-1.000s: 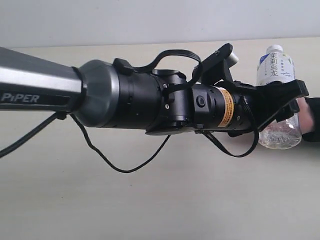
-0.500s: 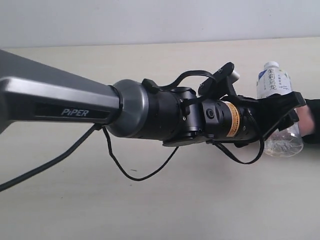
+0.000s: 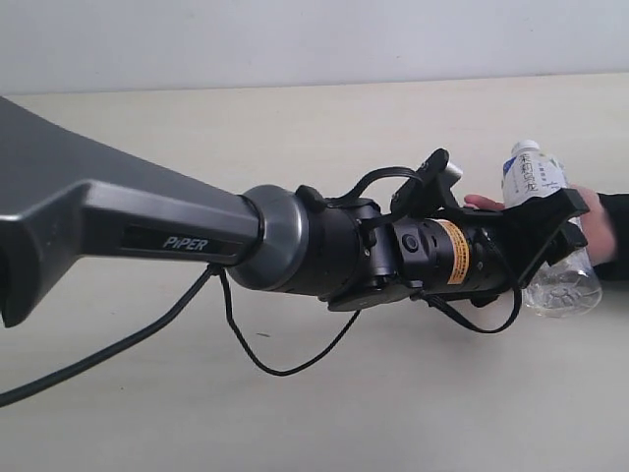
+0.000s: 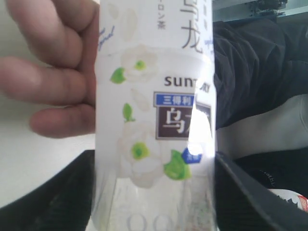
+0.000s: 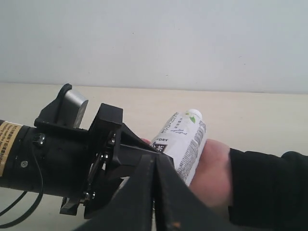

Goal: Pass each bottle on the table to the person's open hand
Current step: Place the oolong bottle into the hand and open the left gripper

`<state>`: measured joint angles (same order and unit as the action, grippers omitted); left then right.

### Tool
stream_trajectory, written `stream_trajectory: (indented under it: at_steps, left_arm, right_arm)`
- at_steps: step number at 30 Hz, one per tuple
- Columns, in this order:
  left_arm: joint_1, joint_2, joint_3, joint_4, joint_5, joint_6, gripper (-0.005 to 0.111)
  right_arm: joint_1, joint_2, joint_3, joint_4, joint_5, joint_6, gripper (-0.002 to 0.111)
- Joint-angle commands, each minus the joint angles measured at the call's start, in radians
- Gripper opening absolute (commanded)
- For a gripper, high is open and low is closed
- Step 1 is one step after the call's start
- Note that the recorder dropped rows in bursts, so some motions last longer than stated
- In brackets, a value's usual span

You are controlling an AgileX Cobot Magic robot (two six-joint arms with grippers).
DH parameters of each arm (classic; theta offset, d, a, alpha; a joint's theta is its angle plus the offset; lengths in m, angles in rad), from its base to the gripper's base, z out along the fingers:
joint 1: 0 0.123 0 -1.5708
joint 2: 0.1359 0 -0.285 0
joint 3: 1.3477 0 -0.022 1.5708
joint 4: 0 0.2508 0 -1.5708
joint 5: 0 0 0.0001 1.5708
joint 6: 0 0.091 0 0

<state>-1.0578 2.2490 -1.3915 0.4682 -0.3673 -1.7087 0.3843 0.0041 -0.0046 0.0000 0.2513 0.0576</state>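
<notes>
Handover step: your left gripper point(image 3: 556, 228) grips the clear plastic bottle with the white, green-flowered label point(image 3: 536, 175), tilted onto the person's open bare hand point(image 4: 53, 72) near the pale cream table point(image 3: 295, 128)'s right edge; next, part the jaws once the palm bears it; right gripper point(image 5: 161, 190) closed, empty.

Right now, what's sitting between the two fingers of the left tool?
A green-and-white labelled bottle fills the gap between the fingers of the left tool, clearest in the left wrist view; the person's hand is behind it.
</notes>
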Motion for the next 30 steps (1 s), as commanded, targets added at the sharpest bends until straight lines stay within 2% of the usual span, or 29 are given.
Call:
stream_trajectory:
  at_steps: [1, 7, 11, 14, 22, 26, 30]
  left_arm:
    - [0.003, -0.003, -0.007, -0.008, -0.039, 0.004, 0.013]
    - [0.003, -0.003, -0.007, -0.008, -0.038, 0.004, 0.06]
    - [0.003, -0.003, -0.007, -0.008, -0.038, 0.004, 0.077]
    - [0.006, -0.003, -0.007, -0.01, -0.038, 0.004, 0.082]
    - [0.014, -0.003, -0.007, -0.01, -0.039, 0.033, 0.082]
    - [0.014, -0.003, -0.007, -0.01, -0.096, 0.055, 0.091]
    - [0.023, -0.003, -0.007, 0.014, -0.14, 0.049, 0.091]
  right_arm:
    - [0.001, -0.004, 0.005, 0.0, -0.007, -0.004, 0.0]
    - [0.001, -0.004, 0.005, 0.0, -0.007, -0.004, 0.0]
    - [0.001, -0.004, 0.005, 0.0, -0.007, -0.004, 0.0]
    - [0.001, -0.004, 0.005, 0.0, -0.007, -0.004, 0.0]
    - [0.001, -0.004, 0.005, 0.0, -0.007, -0.004, 0.0]
    - [0.001, -0.004, 0.005, 0.0, -0.007, -0.004, 0.0]
    - [0.001, -0.004, 0.005, 0.0, -0.007, -0.004, 0.0]
